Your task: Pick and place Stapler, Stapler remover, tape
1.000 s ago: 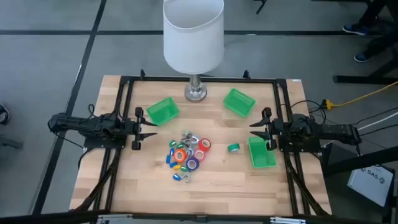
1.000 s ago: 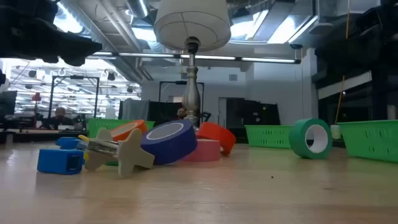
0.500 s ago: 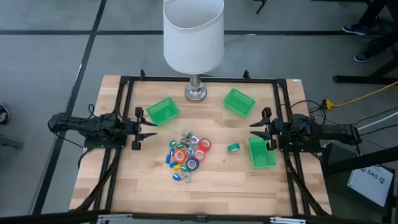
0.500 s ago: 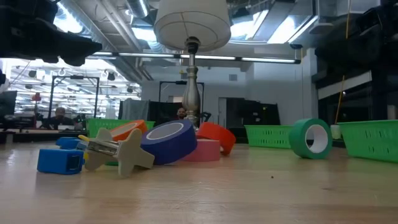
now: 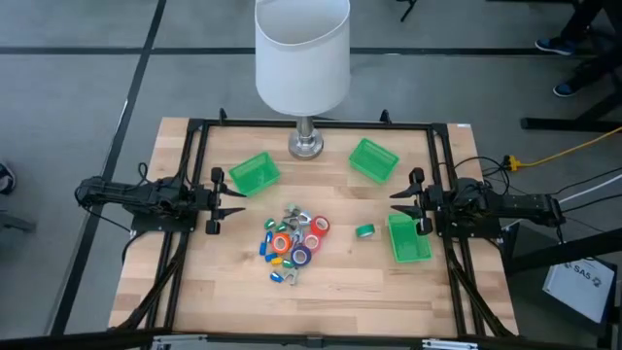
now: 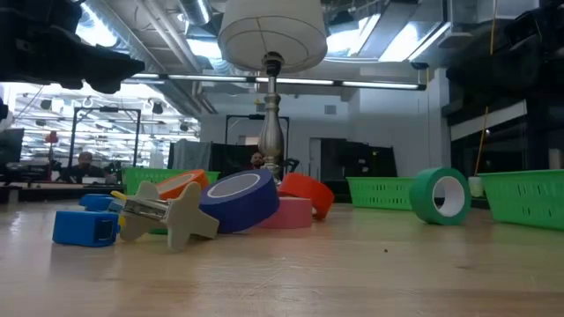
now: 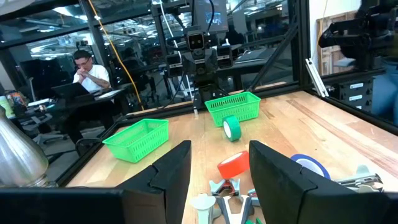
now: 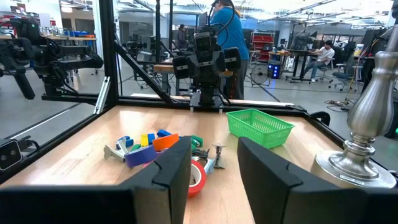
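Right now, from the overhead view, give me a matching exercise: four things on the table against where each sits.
Things:
1. lone green tape roll
2. lamp base
3. pile of tape rolls
4. left gripper

Places:
A. far edge, middle
B. centre of the table
C. left side, beside a green bin
D. just left of the right-hand green bin

Pairs: 1-D, 2-A, 3-B, 4-C

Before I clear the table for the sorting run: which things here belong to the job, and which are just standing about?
Job:
- pile of tape rolls, blue staplers and grey staple removers
- lone green tape roll
- three green bins

Standing about:
- lamp
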You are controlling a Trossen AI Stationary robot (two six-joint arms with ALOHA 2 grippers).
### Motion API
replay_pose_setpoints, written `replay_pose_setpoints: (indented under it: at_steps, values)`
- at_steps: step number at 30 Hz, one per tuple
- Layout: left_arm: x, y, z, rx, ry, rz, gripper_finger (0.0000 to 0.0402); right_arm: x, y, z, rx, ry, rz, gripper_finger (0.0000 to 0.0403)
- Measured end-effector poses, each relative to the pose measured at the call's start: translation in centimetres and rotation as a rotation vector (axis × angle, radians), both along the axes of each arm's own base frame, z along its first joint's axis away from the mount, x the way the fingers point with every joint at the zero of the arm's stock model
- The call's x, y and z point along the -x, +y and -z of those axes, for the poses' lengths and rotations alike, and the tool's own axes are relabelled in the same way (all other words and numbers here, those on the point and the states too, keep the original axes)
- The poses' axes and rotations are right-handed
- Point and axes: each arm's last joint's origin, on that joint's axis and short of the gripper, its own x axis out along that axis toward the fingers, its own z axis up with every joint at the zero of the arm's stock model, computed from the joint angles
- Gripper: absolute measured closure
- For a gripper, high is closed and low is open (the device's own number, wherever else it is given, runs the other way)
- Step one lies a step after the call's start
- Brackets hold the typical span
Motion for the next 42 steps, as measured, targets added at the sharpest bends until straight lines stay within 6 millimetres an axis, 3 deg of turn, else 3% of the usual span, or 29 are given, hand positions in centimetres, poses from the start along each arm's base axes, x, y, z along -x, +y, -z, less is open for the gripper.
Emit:
replay_pose_setpoints:
  at_steps: [16, 31, 36, 42]
  values:
    - [0.0, 0.0, 0.0, 0.000, 0.000, -0.001, 0.0245, 0.0, 0.0, 0.0, -0.003, 0.000, 0.000, 0.0267]
    - [0.0, 0.0, 0.0, 0.000, 0.000, -0.001, 0.0245, 0.1, 0.0, -0.8, -0.424, -0.045, -0.038, 0.0267]
    - [0.0, 0.0, 0.0, 0.000, 0.000, -0.001, 0.0245, 0.2, 0.2, -1.6, -0.418, -0.118, -0.118, 0.0267]
    - [0.0, 0.0, 0.0, 0.000, 0.000, 0.000, 0.0245, -0.1, 0.7, -1.9, -0.298, -0.071, -0.234, 0.0267]
